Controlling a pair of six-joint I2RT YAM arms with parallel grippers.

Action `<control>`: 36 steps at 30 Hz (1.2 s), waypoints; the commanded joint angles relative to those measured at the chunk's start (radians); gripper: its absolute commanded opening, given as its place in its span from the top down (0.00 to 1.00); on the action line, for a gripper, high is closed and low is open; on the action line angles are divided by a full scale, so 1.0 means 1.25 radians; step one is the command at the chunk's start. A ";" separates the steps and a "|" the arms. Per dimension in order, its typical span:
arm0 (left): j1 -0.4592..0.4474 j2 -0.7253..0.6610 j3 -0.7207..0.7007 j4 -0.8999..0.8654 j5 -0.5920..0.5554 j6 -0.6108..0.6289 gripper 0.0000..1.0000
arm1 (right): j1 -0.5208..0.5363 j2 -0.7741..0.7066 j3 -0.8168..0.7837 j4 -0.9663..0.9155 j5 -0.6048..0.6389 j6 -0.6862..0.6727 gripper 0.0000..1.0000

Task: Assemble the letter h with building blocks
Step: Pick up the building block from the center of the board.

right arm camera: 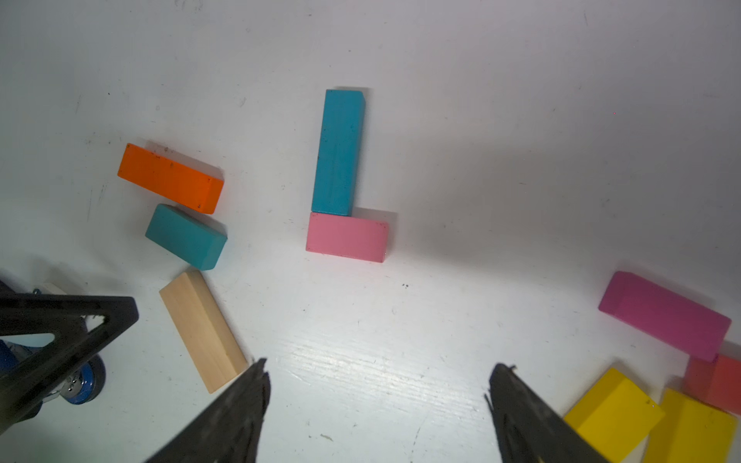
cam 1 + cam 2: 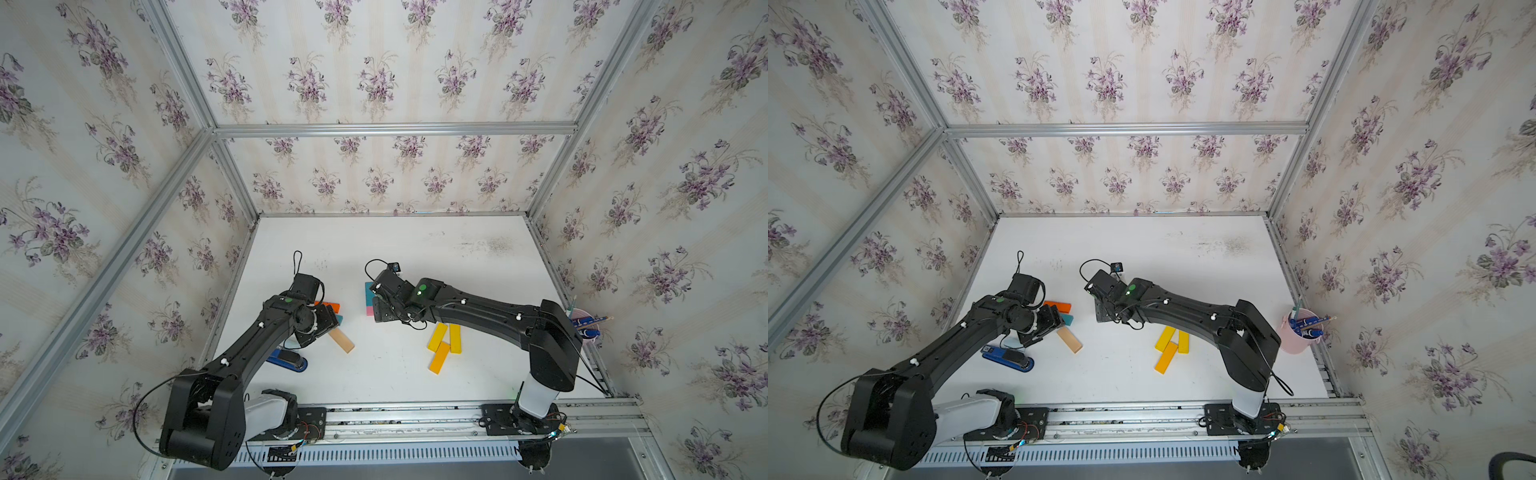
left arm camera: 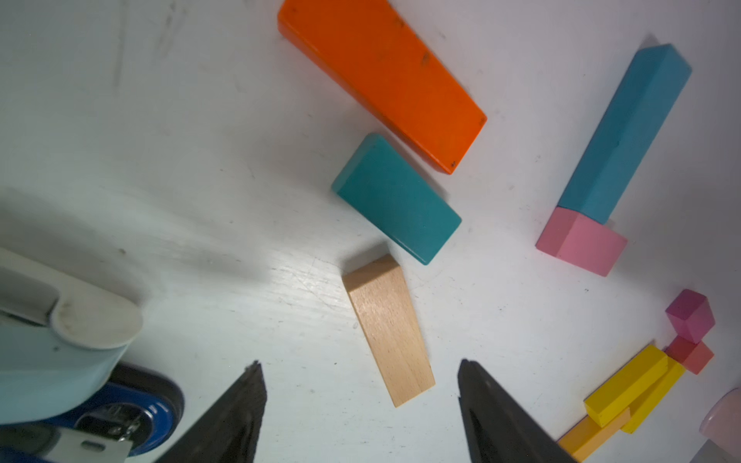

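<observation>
Bar: long teal painted wooden bar point(image 1: 339, 152), matte, square-edged.
Abutting: short pink wooden bar point(image 1: 347, 237), touching its end.
Left pincer point(image 3: 361, 362): spread.
Right pincer point(image 1: 379, 364): spread.

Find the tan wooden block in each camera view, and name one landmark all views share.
In a top view: tan block beside the left arm.
In a top view: same spot.
Left wrist view: just ahead of the open left gripper.
Right wrist view: beside the open right gripper.
Landmark: short teal block at its end.
</observation>
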 commanded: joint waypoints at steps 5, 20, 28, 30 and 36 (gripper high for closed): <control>-0.012 0.075 0.054 0.029 -0.038 -0.012 0.22 | -0.001 -0.027 -0.034 0.028 -0.009 0.023 0.14; -0.082 0.312 0.188 -0.012 -0.172 0.145 0.04 | -0.007 -0.073 -0.078 0.045 0.009 0.053 0.13; -0.082 0.367 0.247 -0.007 -0.189 0.169 0.00 | -0.014 -0.108 -0.110 0.055 0.010 0.062 0.13; -0.082 0.379 0.256 -0.004 -0.188 0.177 0.00 | -0.015 -0.114 -0.115 0.056 0.010 0.065 0.13; -0.101 0.398 0.257 -0.021 -0.184 0.181 0.02 | -0.015 -0.138 -0.120 0.053 0.018 0.066 0.13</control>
